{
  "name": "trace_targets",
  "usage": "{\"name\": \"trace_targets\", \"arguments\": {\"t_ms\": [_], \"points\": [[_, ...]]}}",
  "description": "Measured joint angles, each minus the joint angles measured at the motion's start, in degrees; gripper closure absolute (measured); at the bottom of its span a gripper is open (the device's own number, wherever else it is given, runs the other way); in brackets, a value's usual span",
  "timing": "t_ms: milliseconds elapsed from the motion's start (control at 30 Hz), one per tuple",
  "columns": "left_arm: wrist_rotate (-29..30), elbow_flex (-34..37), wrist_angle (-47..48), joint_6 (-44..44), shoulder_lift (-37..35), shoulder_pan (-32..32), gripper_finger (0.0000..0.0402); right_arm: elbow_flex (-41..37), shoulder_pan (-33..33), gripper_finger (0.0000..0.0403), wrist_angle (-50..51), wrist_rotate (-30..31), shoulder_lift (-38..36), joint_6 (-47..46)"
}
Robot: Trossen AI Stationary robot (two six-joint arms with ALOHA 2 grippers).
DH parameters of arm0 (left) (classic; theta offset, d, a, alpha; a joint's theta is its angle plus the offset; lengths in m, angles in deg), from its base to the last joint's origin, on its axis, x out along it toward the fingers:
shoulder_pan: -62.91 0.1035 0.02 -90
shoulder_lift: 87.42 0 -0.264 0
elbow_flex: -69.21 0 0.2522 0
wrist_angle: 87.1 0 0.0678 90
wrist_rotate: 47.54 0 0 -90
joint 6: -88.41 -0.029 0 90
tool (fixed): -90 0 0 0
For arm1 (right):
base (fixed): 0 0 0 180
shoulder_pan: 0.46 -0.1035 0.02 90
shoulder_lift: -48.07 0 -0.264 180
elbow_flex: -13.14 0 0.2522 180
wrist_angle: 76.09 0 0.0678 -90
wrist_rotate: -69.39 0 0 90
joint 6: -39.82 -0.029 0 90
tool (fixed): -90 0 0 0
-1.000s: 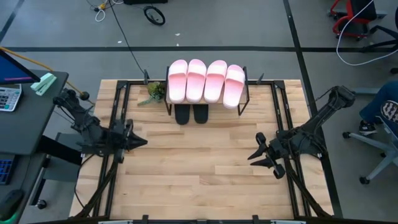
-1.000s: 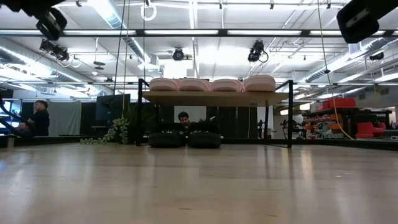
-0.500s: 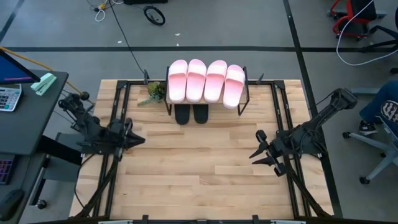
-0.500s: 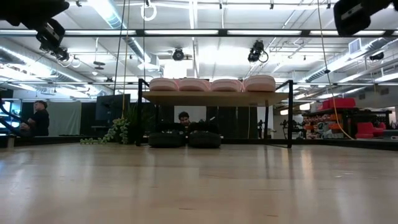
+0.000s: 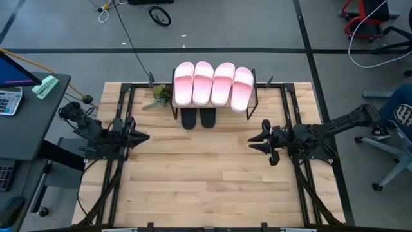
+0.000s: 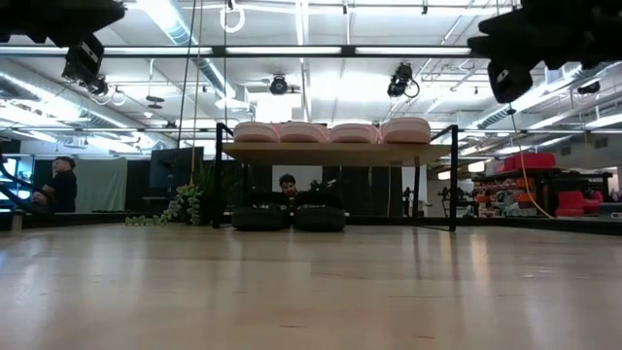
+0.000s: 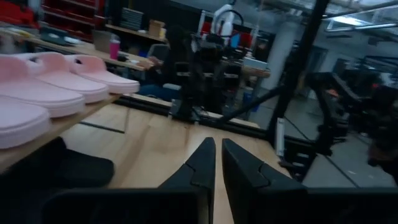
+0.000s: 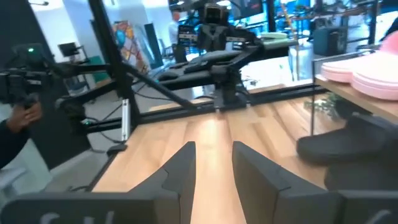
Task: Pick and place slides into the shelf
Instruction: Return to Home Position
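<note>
Both dark arms sit well above the side edges of the light wooden table (image 5: 206, 187), tools empty and facing each other.

The dark six-joint left arm (image 5: 96, 132) is folded above the table's left edge. Its wrist is level and its dark two-finger left tool (image 5: 145, 136) points toward the right edge, fingers (image 7: 202, 165) drawn almost together with only a thin slit between them. The dark six-joint right arm (image 5: 335, 125) reaches in from beyond the right edge, stretched nearly flat. Its dark two-finger right tool (image 5: 252, 140) points toward the left edge, fingers (image 8: 180, 165) parted by a clear gap. Both tools hang above the table, touching nothing, well apart from each other.
</note>
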Motion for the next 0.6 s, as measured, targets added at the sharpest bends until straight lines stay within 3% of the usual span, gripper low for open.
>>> {"name": "trace_targets", "arguments": {"t_ms": [333, 600], "points": [[4.05, 0.00, 1.97, 2.52, 0.00, 4.16, 0.0366, -8.20, 0.51, 0.0293, -9.97, -0.16, -1.55, -0.04], [4.18, 0.00, 1.53, 3.48, 0.00, 4.24, 0.0377, -9.30, 0.51, 0.0293, -7.29, -1.92, -9.44, 1.53]]}}
